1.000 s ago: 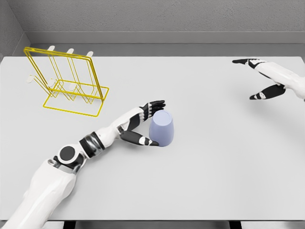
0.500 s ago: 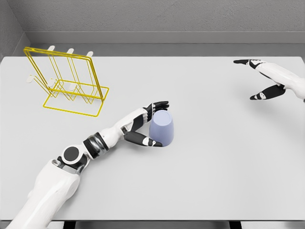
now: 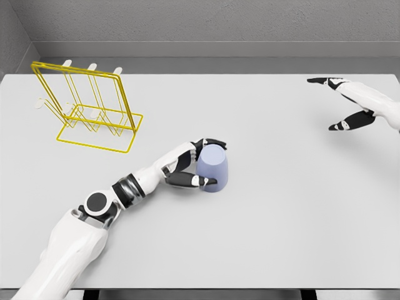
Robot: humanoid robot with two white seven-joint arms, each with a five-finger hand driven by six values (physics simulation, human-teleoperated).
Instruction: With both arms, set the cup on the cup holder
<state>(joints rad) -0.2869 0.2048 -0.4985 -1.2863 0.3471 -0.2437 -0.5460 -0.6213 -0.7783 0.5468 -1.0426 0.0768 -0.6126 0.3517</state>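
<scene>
Two arms in view over one big white table (image 3: 262, 237). Largest to smallest: table, left arm, rack, right arm, cup.

Left arm comes in from 7 o'clock and reaches toward centre. Left hand (image 3: 190, 167) is wrapped on the cup (image 3: 212, 167): fingers (image 3: 212, 143) curl over the far top edge, thumb presses the near lower side at the base. Looks like a closed grasp, contact on both sides.

Yellow wire cup holder (image 3: 87, 112) stands at 10 o'clock, upright, well apart from the cup. White pegs poke out along its top and left side. Nothing hangs on it; no cup on any peg.

Right arm enters at 3 o'clock, right hand (image 3: 350, 103) far from cup and rack, fingers spread wide, holding nothing, hovering over the table's 2 o'clock corner.

Cup: lavender, upside down, wide mouth flat on the table, just right of centre. Inside hidden, contents cannot be told.

Step, my read: grasp stage, cup not lifted yet, nothing placed. Next move likely calls for a firm squeeze, then a lift clear of the table, carry toward 10 o'clock, and tilt so the mouth slides over a peg. Smooth tapered wall could slip upward out of the grip.
</scene>
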